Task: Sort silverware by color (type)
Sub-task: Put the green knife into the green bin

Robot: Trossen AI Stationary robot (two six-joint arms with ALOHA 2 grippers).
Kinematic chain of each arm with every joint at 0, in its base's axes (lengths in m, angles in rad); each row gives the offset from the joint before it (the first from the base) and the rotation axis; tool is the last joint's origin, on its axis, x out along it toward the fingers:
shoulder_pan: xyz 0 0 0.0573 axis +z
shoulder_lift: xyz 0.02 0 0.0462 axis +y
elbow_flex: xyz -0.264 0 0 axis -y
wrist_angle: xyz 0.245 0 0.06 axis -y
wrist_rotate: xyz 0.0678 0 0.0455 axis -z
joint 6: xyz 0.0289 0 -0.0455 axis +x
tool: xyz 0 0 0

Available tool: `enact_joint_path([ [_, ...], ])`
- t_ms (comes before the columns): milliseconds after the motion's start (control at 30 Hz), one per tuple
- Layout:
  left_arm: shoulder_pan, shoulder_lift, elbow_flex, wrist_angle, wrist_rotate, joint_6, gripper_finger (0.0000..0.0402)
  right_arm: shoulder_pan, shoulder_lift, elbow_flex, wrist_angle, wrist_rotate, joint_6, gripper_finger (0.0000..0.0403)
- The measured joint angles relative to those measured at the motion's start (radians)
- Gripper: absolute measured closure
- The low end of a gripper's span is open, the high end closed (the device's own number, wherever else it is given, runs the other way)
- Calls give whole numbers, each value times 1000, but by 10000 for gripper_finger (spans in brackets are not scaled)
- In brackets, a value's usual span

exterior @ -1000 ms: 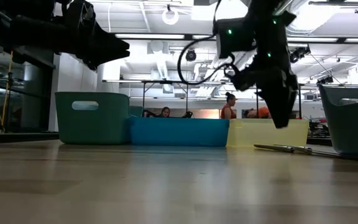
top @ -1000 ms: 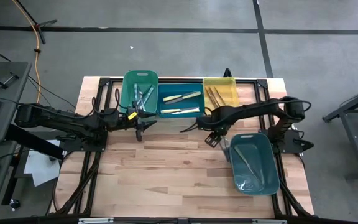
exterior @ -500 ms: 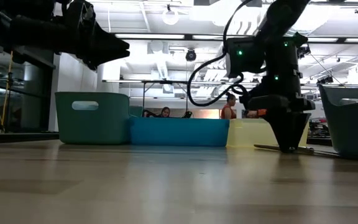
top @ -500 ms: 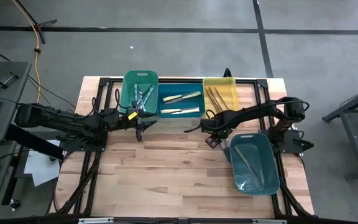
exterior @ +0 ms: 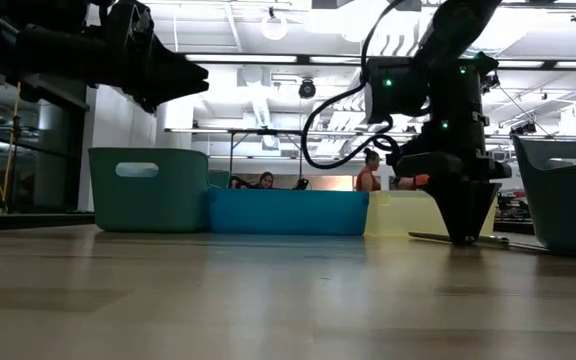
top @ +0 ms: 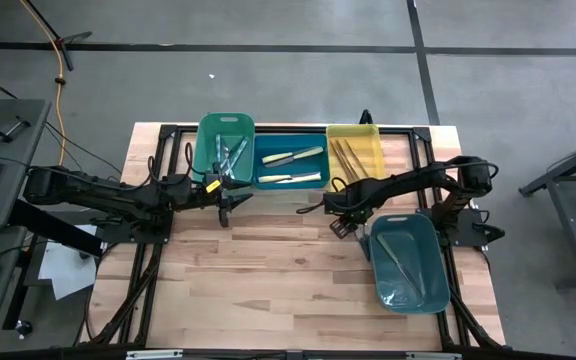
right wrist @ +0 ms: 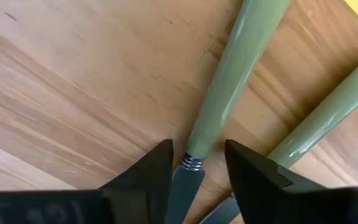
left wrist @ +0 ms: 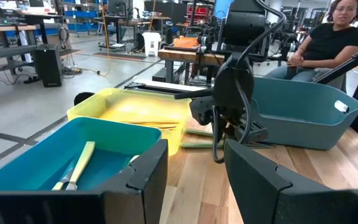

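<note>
- Since a second ago the right gripper [exterior: 465, 235] has dropped until its tips reach the desk [top: 268, 270]; the left arm has not moved.
- In the right wrist view, a green-handled knife [right wrist: 229, 84] lies flat on the wood, its long axis running from about 7 o'clock to 1 o'clock, blade end toward the camera, handle pointing away.
- A second green handle [right wrist: 328, 115] lies just beside it, nearly parallel, at its 4 o'clock side.
- From above, both pieces sit between the yellow bin [top: 355, 147] and the teal bin, at roughly 2 o'clock from the desk's centre.
- Pale butcher-block planks form the desk; behind it the low view shows a lit workshop with people seated.
- Right jaws are parted and straddle the knife at the collar where blade meets handle; whether they touch it I cannot tell.
- The left gripper [left wrist: 194, 180] hovers near the blue bin [top: 290, 165], jaws released and holding nothing.
</note>
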State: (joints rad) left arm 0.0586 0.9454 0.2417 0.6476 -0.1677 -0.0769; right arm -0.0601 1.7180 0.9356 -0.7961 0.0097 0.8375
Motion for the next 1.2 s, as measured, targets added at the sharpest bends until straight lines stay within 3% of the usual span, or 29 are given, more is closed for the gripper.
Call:
enact_joint_path([
  [400, 0, 0, 0, 0, 0, 0, 250, 1, 1, 0, 18, -10, -8, 371],
  [833, 0, 0, 0, 0, 0, 0, 250, 10, 2, -2, 42, -7, -34, 371],
  [1200, 0, 0, 0, 0, 0, 0, 250, 62, 5, -4, 261, -25, -53, 373],
])
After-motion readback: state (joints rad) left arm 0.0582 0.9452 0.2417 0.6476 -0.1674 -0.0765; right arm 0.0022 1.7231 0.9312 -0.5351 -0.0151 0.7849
